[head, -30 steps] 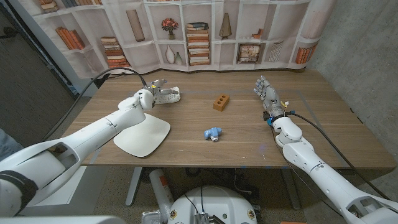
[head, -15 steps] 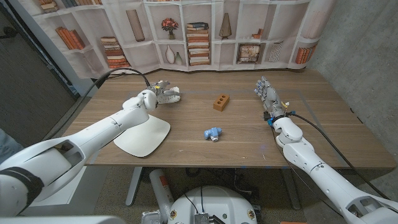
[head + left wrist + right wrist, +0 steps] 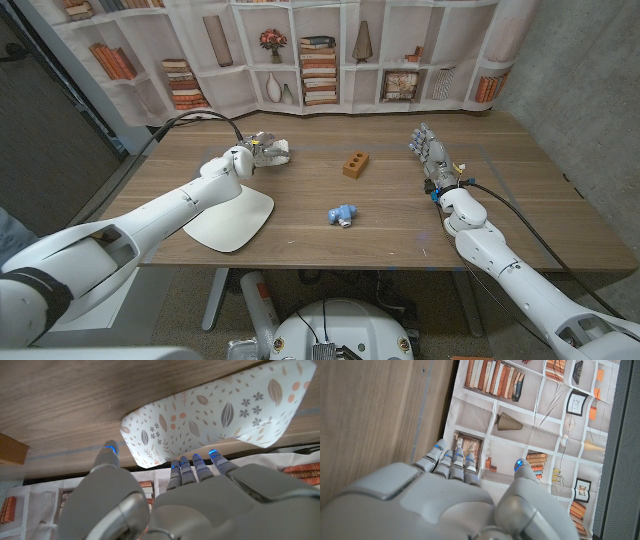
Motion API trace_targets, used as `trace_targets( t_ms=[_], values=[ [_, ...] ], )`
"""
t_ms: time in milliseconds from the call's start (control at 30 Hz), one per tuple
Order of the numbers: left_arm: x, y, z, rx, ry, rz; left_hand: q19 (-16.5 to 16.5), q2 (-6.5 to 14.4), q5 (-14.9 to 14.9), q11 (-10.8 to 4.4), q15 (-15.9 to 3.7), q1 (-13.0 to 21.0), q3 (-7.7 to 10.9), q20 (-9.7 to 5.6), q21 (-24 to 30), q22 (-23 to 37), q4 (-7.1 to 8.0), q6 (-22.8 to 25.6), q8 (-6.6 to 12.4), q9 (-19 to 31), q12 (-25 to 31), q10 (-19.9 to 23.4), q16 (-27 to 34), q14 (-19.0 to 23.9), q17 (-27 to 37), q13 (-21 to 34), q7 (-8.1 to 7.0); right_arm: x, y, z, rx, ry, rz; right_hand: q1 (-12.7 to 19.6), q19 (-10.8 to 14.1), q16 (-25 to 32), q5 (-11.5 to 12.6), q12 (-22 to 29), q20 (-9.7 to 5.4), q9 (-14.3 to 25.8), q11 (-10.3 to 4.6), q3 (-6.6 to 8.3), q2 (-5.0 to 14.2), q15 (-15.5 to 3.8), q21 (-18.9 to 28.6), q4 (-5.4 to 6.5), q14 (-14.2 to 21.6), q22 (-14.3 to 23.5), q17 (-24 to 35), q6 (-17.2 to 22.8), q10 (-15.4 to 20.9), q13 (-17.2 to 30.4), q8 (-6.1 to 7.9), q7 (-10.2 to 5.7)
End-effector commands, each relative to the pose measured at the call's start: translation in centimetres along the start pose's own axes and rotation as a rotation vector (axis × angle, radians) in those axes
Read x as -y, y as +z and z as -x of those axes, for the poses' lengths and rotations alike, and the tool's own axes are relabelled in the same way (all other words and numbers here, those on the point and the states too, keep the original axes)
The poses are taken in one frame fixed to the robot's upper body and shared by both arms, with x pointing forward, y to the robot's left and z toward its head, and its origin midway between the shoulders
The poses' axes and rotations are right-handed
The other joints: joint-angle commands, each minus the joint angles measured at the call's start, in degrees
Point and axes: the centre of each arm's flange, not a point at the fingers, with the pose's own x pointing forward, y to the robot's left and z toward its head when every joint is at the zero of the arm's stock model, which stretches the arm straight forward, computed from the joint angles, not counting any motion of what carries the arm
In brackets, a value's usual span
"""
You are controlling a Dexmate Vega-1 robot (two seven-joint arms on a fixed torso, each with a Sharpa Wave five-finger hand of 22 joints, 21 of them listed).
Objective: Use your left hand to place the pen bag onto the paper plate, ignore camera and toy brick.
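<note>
Our left hand (image 3: 165,505) is open at the pen bag (image 3: 215,412), whose leaf print we see only from the wrist, just beyond the paper plate (image 3: 231,217); our right hand (image 3: 430,153) waits, fingers apart.

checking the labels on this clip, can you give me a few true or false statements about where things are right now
1. The left hand is at the pen bag. True.
2. The pen bag lies on the paper plate. False: it is beyond the plate, by the left hand.
3. The right hand holds the toy brick. False: it holds nothing, and the brick lies apart on the table.
4. The blue toy camera lies nearer the robot than the brick. True.
</note>
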Motion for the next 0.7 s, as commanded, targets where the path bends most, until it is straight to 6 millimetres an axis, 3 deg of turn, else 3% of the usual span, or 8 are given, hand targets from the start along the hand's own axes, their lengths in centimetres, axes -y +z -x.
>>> trace_targets(
  t_ms=[33,133,400,467,600,700],
  values=[
    [0.54,0.20,0.14,-0.003,-0.013,-0.004,0.62,-0.06,0.49,-0.15,-0.49,1.13,-0.10,0.12,-0.02,0.19,-0.16,0.79,0.31,0.31,0.27,0.61,-0.05,0.57,0.15,0.17,-0.16,0.07,-0.06,0.13,-0.001,0.001,-0.002,0.02,0.40,-0.13,-0.13,-0.28,-1.72,0.34,0.02,-0.09,0.42,-0.05,-0.22,0.08,0.38,0.17,0.17,0.43,0.29,0.17,-0.01,-0.08],
    [0.63,0.20,0.20,-0.005,-0.015,-0.005,1.49,0.19,0.70,-0.18,-0.86,1.90,-0.16,-1.53,0.05,0.15,-0.36,1.45,0.47,0.31,0.39,1.04,0.02,0.95,0.08,0.13,-0.18,0.07,-0.05,0.16,-0.001,0.002,-0.002,0.03,0.43,-0.15,-0.13,-0.29,-1.74,0.34,-0.04,-0.09,0.44,-0.07,-0.27,0.07,0.36,0.17,0.17,0.44,0.28,0.17,-0.01,-0.10],
    [0.93,0.19,0.40,-0.012,-0.019,-0.007,2.62,0.78,1.01,-1.02,-1.48,3.34,-0.05,-2.03,0.06,0.09,-0.66,2.82,0.82,0.31,0.74,2.30,0.23,1.98,-0.01,0.07,0.28,0.05,-0.14,0.22,-0.003,0.006,-0.006,0.06,0.47,-0.14,-0.14,-0.33,-1.71,0.34,0.02,-0.09,0.50,-0.07,-0.41,0.04,0.43,0.18,0.17,0.44,0.25,0.17,-0.02,-0.13],
    [0.97,0.21,0.46,-0.015,-0.018,-0.008,2.92,0.99,1.08,-1.23,-1.72,3.84,0.03,-2.03,0.04,0.08,-0.75,3.34,0.96,0.31,0.81,2.65,0.32,2.44,-0.03,0.05,0.37,0.03,-0.14,0.21,-0.003,0.007,-0.006,0.09,0.49,-0.14,-0.14,-0.31,-1.69,0.34,0.11,-0.08,0.52,-0.11,-0.46,0.03,0.44,0.18,0.16,0.43,0.30,0.17,-0.02,-0.12],
    [1.06,0.23,0.55,-0.018,-0.018,-0.007,5.66,2.03,1.30,-3.05,-2.73,6.28,0.54,-0.10,0.55,0.13,-1.06,4.74,1.18,0.31,1.12,4.37,0.49,4.02,-0.06,0.01,-0.22,0.00,-0.09,0.17,-0.003,0.010,-0.005,0.10,0.53,-0.14,-0.15,-0.32,-1.67,0.34,0.03,-0.09,0.55,-0.09,-0.57,0.01,0.48,0.18,0.17,0.44,0.33,0.17,-0.02,-0.18],
    [1.20,0.22,0.55,-0.026,-0.022,-0.012,7.61,2.79,1.35,-3.42,-3.00,7.96,1.02,-0.01,0.99,0.22,-1.24,5.81,1.38,0.31,1.21,5.23,0.61,5.04,-0.05,0.01,-0.50,-0.01,-0.07,0.16,-0.003,0.012,-0.005,0.10,0.55,-0.15,-0.15,-0.31,-1.65,0.34,0.02,-0.10,0.56,-0.08,-0.62,0.01,0.48,0.19,0.16,0.47,0.37,0.17,-0.01,-0.21]
  ],
)
